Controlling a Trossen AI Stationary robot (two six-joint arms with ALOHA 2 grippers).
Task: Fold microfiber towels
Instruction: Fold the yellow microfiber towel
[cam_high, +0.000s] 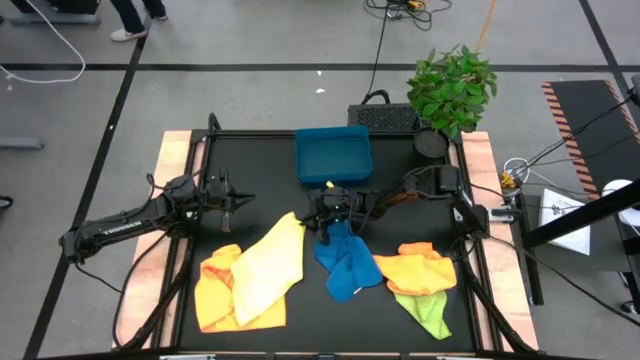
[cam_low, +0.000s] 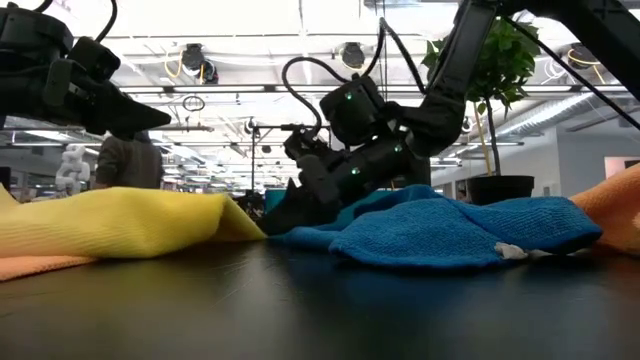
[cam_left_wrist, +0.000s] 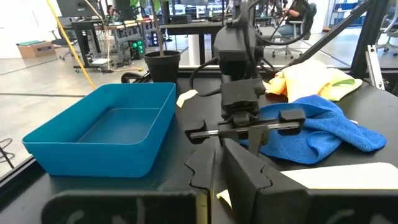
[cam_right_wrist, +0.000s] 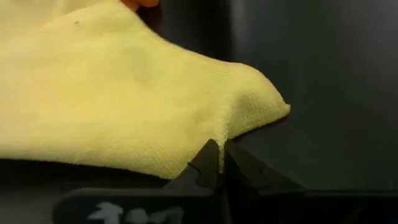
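while the high view hides it, right gripper (cam_right_wrist: 219, 163) pinches pale yellow towel (cam_right_wrist: 118, 99).

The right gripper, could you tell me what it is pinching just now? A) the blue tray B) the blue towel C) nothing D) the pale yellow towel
D: in the right wrist view, the right gripper is shut on the edge of the pale yellow towel near its corner, with a small fold of cloth caught between its fingertips.
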